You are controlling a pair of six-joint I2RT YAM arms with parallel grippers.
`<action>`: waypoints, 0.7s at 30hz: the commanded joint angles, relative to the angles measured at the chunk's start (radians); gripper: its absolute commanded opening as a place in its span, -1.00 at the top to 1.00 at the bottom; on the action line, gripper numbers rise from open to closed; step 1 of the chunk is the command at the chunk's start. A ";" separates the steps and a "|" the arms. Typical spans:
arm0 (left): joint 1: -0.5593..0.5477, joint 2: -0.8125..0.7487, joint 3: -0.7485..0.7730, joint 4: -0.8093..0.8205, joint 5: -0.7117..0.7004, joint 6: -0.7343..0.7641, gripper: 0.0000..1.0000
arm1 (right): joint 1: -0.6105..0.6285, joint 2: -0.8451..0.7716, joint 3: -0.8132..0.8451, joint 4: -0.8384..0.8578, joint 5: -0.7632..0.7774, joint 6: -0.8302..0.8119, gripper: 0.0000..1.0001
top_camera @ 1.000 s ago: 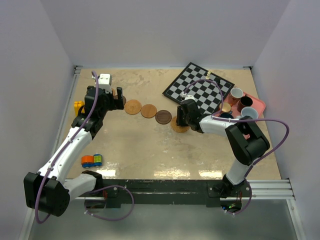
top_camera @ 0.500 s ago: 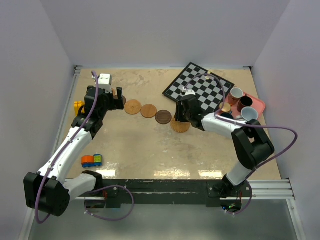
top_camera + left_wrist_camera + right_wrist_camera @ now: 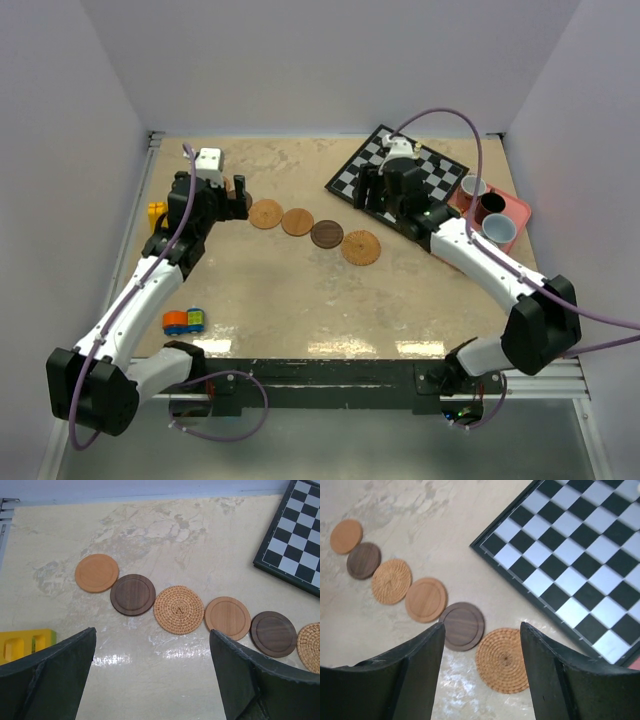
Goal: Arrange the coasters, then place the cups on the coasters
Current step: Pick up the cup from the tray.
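Note:
Six coasters lie in a curved row on the table: plain tan [image 3: 96,572], dark brown [image 3: 133,594], woven [image 3: 178,609], tan wood [image 3: 227,618], dark brown [image 3: 461,626] and a second woven one [image 3: 502,659] [image 3: 361,247] at the right end. My right gripper [image 3: 482,625] [image 3: 372,195] hangs open above that end, holding nothing. My left gripper [image 3: 152,632] [image 3: 237,196] is open and empty above the row's left end. Cups [image 3: 473,186] [image 3: 492,205] [image 3: 498,228] stand in the pink tray [image 3: 517,206] at the right, partly hidden by the right arm.
A chessboard [image 3: 440,170] [image 3: 580,555] lies at the back right, beside the tray and close to the last woven coaster. A yellow block [image 3: 157,213] [image 3: 25,642] sits at the left edge. A small orange, blue and green toy [image 3: 183,321] lies front left.
My right gripper has opened, risen off the woven coaster and drawn back toward the chessboard. That coaster stays at the row's right end. The left arm has not moved.

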 commanded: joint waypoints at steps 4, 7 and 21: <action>0.007 -0.069 -0.010 0.060 0.005 0.017 -1.00 | -0.200 -0.073 0.141 -0.149 0.076 -0.128 -0.40; 0.006 -0.073 -0.007 0.060 0.041 0.000 -1.00 | -0.289 -0.080 0.153 -0.162 0.102 -0.158 -0.49; -0.020 -0.072 0.004 0.046 0.081 -0.032 -1.00 | -0.625 -0.070 0.080 -0.126 0.108 -0.123 -0.52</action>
